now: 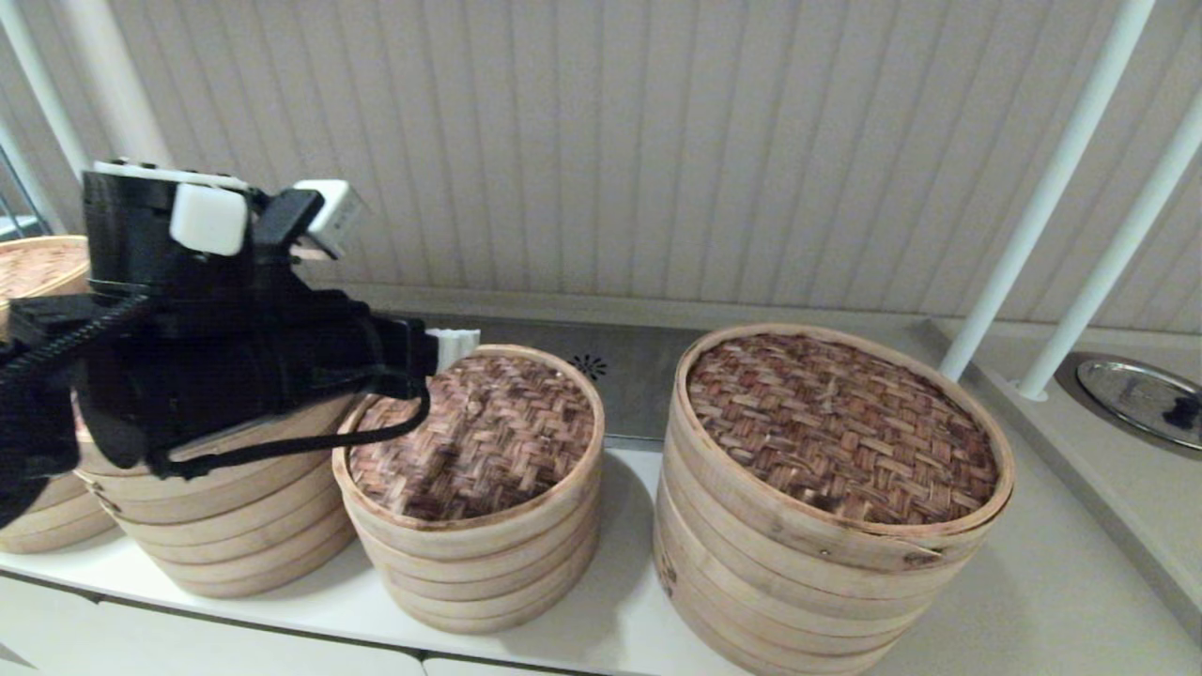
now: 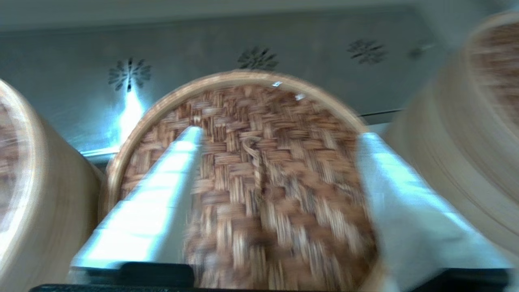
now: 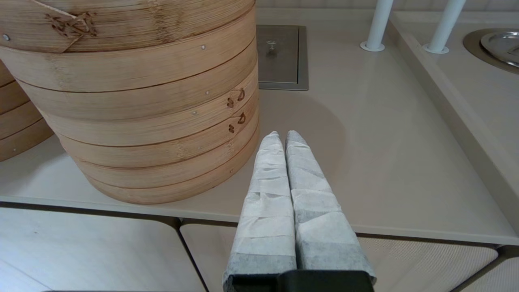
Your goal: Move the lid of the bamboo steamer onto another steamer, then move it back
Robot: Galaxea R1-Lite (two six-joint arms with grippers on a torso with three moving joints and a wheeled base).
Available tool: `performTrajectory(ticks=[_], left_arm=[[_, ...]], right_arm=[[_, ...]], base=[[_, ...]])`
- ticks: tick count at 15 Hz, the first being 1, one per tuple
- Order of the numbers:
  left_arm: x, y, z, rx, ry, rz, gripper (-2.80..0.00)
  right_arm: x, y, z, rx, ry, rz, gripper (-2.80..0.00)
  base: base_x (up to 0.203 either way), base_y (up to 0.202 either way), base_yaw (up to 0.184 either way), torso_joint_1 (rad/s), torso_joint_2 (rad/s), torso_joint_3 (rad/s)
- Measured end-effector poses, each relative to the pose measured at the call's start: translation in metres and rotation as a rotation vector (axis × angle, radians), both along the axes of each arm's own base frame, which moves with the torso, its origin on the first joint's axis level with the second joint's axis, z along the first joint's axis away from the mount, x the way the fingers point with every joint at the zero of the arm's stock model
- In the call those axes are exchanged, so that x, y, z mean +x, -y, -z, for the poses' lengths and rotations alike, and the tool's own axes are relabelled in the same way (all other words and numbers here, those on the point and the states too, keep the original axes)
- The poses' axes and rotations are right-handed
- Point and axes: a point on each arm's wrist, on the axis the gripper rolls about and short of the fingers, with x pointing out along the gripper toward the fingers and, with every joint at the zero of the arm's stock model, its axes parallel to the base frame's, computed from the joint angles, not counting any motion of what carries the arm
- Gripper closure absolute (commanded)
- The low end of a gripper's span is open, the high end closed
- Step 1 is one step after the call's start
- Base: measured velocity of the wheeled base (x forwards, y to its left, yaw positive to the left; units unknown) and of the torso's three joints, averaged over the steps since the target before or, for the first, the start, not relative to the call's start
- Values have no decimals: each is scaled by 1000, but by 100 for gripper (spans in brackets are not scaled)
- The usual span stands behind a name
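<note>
The bamboo steamer lid (image 1: 474,437), dark reddish-brown weave in a pale rim, sits on the narrowest stack in the middle of the counter. In the left wrist view its small loop handle (image 2: 251,147) lies between my left gripper's spread white fingers (image 2: 174,166). My left gripper (image 2: 280,135) is open, low over the lid, holding nothing. One fingertip (image 1: 454,338) shows at the lid's back-left rim. The other steamer (image 1: 235,507) stands left of it, its top hidden behind my left arm. My right gripper (image 3: 282,136) is shut and empty over the counter's front edge, beside the widest stack (image 3: 134,101).
The widest steamer with dark-brown weave (image 1: 840,427) stands to the right. A further steamer (image 1: 38,268) is at far left. Behind runs a metal panel with vent holes (image 1: 590,364). Two white posts (image 1: 1042,202) and a metal dish (image 1: 1132,399) are at right.
</note>
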Motion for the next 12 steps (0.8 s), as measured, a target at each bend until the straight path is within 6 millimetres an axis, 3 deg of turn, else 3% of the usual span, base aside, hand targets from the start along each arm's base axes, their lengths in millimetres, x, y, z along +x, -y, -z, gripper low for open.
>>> performTrajectory(ticks=[3,6,12], left_arm=[[-22,-30,-25,-34,52,-4,0],[-56,-58,-44,-51,105,-35,0],[-139,-104,-30,-76,182,-110,0]], right_arm=[[0,0,0,0,0,0,0],[0,0,0,0,0,0,0],[0,0,0,0,0,0,0]], base=[[0,0,0,0,0,0],[0,0,0,0,0,0],[0,0,0,0,0,0]])
